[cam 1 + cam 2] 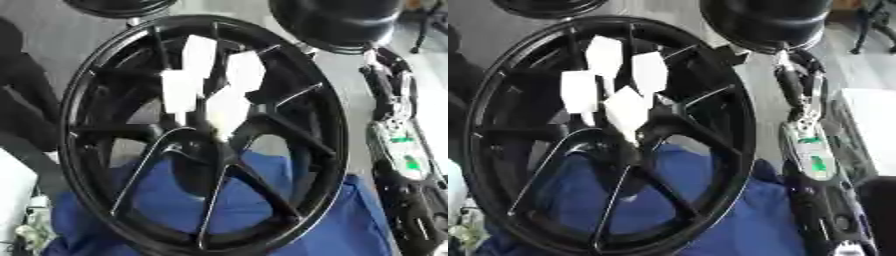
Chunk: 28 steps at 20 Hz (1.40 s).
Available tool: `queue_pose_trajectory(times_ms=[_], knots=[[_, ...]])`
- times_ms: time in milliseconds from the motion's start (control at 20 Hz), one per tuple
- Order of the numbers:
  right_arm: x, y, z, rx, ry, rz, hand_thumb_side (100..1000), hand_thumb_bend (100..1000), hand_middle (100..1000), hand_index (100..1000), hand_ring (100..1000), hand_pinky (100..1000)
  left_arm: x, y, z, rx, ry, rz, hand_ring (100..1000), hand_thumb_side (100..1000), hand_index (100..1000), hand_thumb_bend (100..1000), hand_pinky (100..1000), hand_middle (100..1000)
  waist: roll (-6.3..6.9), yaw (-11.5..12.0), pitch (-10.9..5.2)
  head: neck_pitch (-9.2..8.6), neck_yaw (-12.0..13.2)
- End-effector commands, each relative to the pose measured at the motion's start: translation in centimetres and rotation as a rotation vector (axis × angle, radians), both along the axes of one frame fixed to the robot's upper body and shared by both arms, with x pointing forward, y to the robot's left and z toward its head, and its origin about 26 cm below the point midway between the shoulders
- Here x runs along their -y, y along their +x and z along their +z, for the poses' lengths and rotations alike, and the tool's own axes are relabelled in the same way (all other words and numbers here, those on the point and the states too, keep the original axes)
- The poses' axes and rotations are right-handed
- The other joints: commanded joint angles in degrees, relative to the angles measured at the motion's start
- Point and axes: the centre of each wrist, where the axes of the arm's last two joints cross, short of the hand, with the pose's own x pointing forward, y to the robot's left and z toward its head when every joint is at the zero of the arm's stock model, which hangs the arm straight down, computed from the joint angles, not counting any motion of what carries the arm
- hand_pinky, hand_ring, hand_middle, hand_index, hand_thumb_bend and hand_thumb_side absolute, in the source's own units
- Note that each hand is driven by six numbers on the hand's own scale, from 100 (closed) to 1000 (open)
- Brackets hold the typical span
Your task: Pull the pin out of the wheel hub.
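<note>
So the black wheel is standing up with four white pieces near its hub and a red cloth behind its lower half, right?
Not quite: the cloth behind the lower half of the black wheel is blue, not red, as the left eye view shows. The four white pieces near the hub are there.

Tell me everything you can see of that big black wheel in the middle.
The black wheel is a glossy, metal-looking rim with thin spokes running from a dark central hub to the outer ring. It stands tilted, nearly filling the view. Four white blocks stick out from its hub. Blue cloth shows through and below its lower half. No hand touches it.
</note>
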Motion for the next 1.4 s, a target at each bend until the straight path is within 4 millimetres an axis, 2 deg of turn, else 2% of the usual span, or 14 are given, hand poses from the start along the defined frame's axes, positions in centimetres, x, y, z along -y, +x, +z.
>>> queue_pose_trajectory(times_ms=[50, 550, 700, 1150, 1400], knots=[[0.3, 0.0, 1.4, 0.038, -0.019, -0.002, 434, 295, 729, 786, 641, 812, -0.3, -0.2, 1.3, 0.034, 0.027, -0.001, 681, 837, 683, 132, 669, 575, 0.36, 0.1, -1.47, -0.39, -0.3], [0.3, -0.1, 1.5, 0.042, -0.017, -0.003, 434, 293, 728, 786, 640, 812, -0.2, -0.1, 1.2, 0.031, 0.029, -0.007, 682, 839, 682, 131, 669, 575, 0.30, 0.1, -1.46, -0.53, -0.1], [0.2, 0.0, 2.1, 0.070, -0.013, 0.004, 427, 291, 730, 790, 643, 813, -0.1, -0.1, 1.5, 0.040, 0.029, -0.008, 683, 835, 683, 133, 670, 576, 0.21, 0.2, -1.32, -0.90, 0.0], [0.6, 0.0, 6.2, 0.156, -0.083, 0.042, 407, 287, 742, 802, 658, 815, -0.4, -0.2, 1.6, 0.049, 0.025, 0.006, 684, 835, 683, 134, 670, 577, -0.17, -0.1, -1.74, -0.36, 0.6], [1.3, 0.0, 10.4, 0.192, -0.195, 0.108, 394, 284, 742, 802, 663, 816, -0.6, -0.2, 1.4, 0.036, 0.034, 0.010, 684, 836, 683, 133, 669, 577, -0.48, -0.4, -2.10, 0.20, 0.9]])
